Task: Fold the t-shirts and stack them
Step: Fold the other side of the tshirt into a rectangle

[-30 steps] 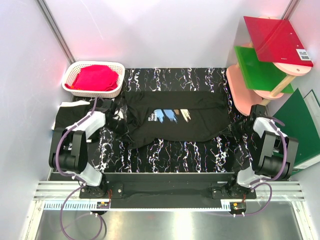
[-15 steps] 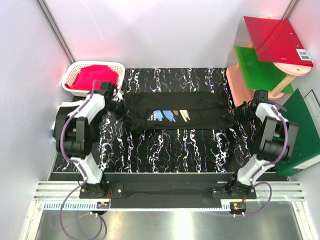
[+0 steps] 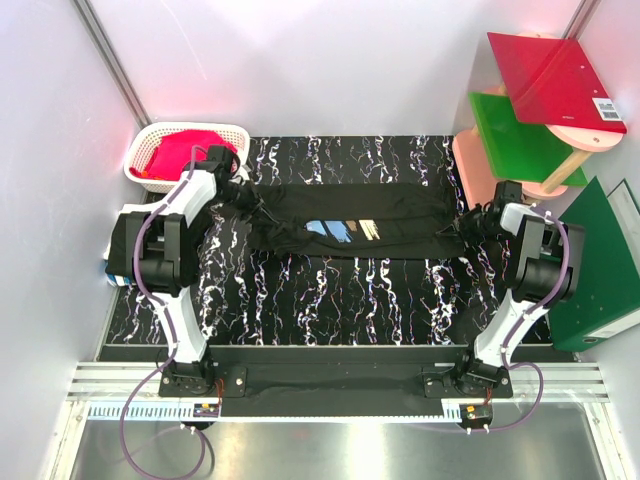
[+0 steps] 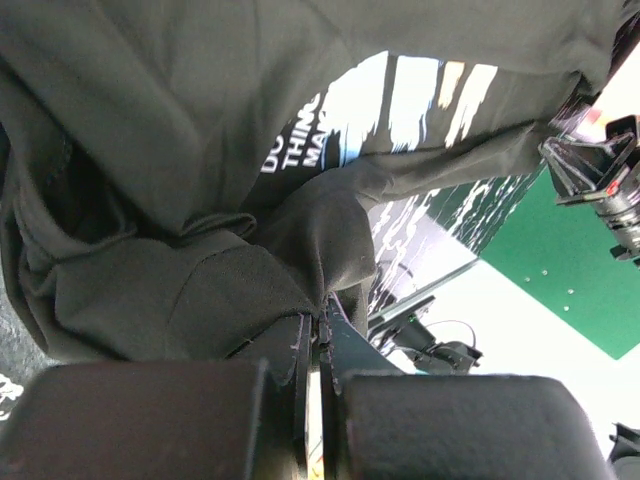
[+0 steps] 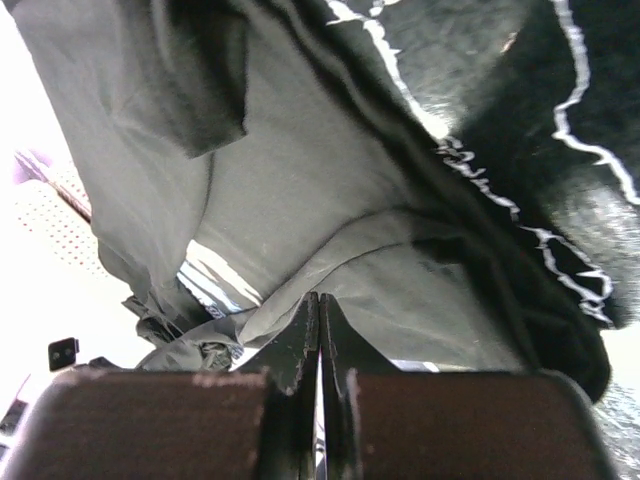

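Looking down from the top camera, we saw one black t-shirt [image 3: 390, 205] pulled out sideways into a long band across the far half of the table [image 3: 330, 300], which had that black mat with white marble veins. The brush-stroke print [image 3: 340, 230] in blue, pale blue and cream sat left of the shirt's middle, facing up, with the near edge of the fabric a bit wavy. The left gripper [image 4: 320, 325] was at the shirt's left end, jaws squeezed together on a bunched fold of black cloth, and its wrist view showed the print's white lettering just above that. The right gripper [image 5: 318, 305] had the right end, jaws pressed tight with a thin hem of fabric caught between them. So both ends were pinched, and the cloth between them lay on the mat. A flat black bundle [image 3: 120, 240] lay at the left edge, partly hidden behind the left arm, and we couldn't tell how neatly it was folded. A white basket [image 3: 147, 150] with red cloth [image 3: 190, 152] inside was in the far left corner. On the far right stood a pink stand [image 3: 480, 180] with a red sheet [image 3: 550, 80] and a green sheet [image 3: 515, 135] on it.
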You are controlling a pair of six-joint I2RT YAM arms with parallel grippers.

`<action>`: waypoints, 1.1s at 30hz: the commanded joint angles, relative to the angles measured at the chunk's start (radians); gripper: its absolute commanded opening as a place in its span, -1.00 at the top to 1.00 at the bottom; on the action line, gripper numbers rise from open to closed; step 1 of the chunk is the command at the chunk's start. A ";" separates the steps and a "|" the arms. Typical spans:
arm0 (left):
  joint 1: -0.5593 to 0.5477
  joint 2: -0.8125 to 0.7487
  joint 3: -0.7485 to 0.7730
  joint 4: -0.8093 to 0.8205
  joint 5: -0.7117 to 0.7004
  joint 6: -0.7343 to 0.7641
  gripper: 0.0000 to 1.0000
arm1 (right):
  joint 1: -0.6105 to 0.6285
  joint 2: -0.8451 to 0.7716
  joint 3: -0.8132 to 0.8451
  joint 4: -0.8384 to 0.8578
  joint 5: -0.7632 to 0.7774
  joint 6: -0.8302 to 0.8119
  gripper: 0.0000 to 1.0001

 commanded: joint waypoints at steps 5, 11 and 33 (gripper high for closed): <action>0.046 0.044 0.065 0.109 0.063 -0.110 1.00 | -0.004 -0.019 0.095 0.080 -0.024 -0.049 0.54; 0.075 0.119 0.103 0.198 0.064 -0.217 -0.28 | 0.004 -0.056 0.057 0.046 -0.010 -0.100 -0.12; -0.039 -0.209 -0.211 0.091 -0.170 0.194 0.05 | 0.006 -0.174 -0.002 -0.107 -0.005 -0.246 -0.18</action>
